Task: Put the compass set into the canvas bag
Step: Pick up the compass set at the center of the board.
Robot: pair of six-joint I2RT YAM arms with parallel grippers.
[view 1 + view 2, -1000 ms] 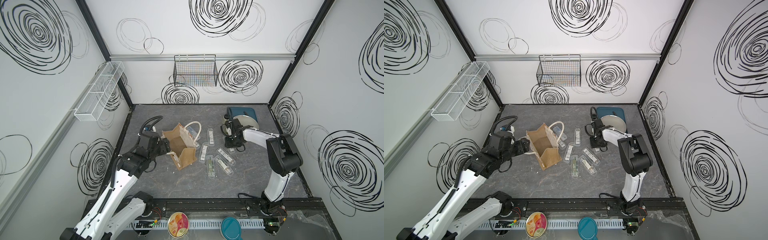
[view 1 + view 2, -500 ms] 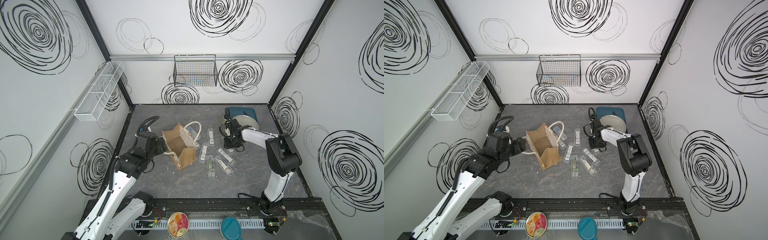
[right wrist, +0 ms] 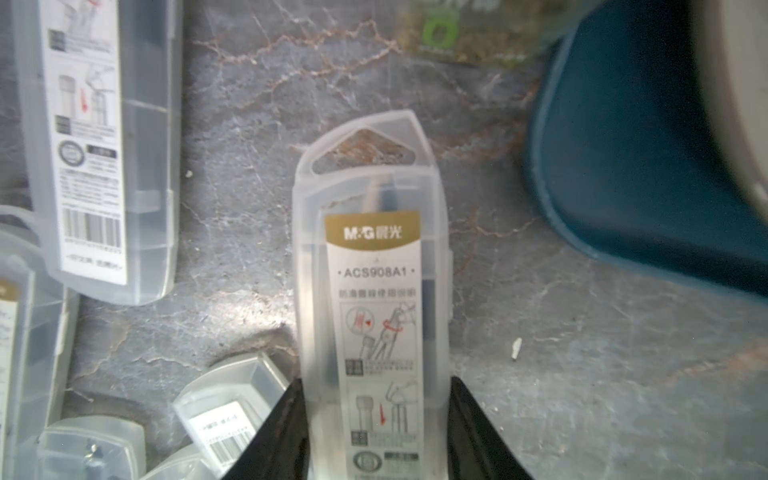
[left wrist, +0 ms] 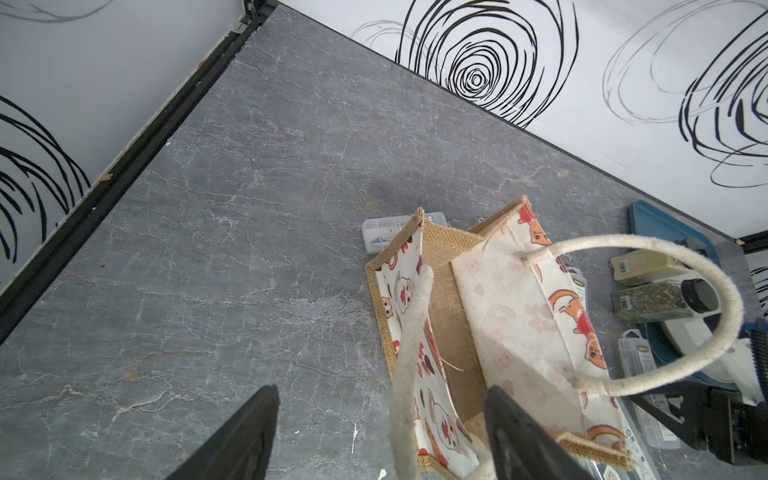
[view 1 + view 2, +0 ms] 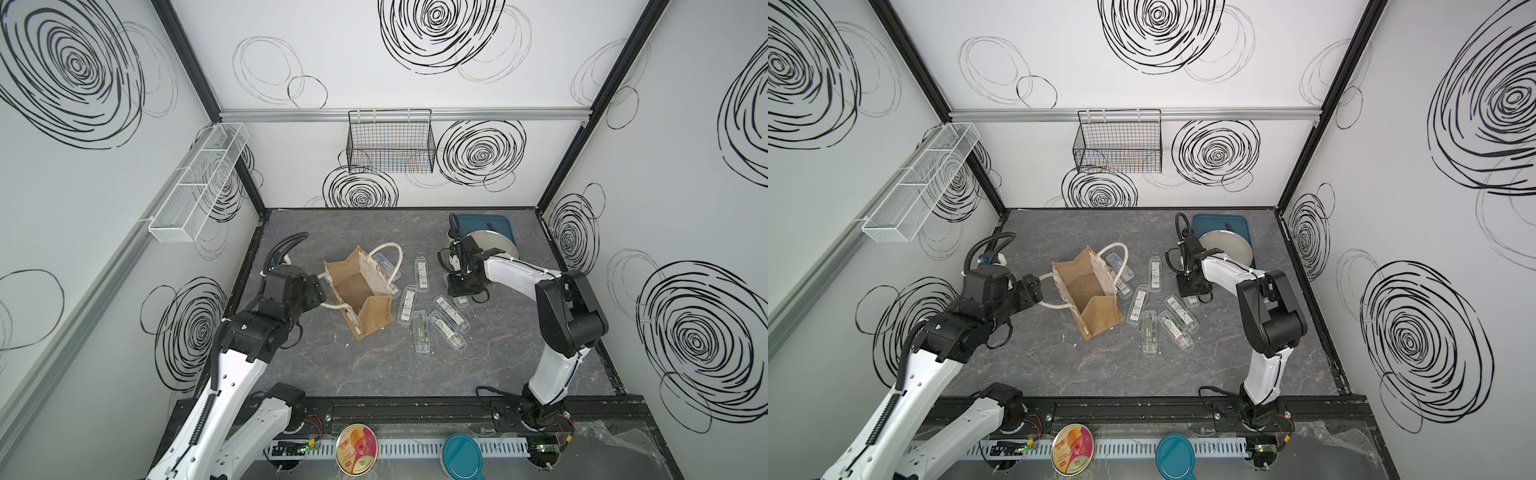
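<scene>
Where the compass set (image 3: pixel 374 291) is: a clear plastic case with a gold-topped label, over the grey table (image 5: pixel 374 374), near the teal tray (image 3: pixel 644 166) and well apart from the bag.
Right gripper (image 3: pixel 376 384): partly closed, with its two black fingers pressed against the case's long sides and pinching one end. Whether the case rests on the table or hangs just off it cannot be told.
Canvas bag (image 5: pixel 361 299): standing with its mouth open, seen in both top views.
Left gripper (image 4: pixel 382 390): jaws spread wide, with one white rope handle (image 4: pixel 409 353) running between them. Whether the rope touches a finger is unclear.
Other cases (image 5: pixel 409 301): scattered on the table between the bag and the right gripper.
Plate (image 5: pixel 498 249): pale, sitting on the tray.
</scene>
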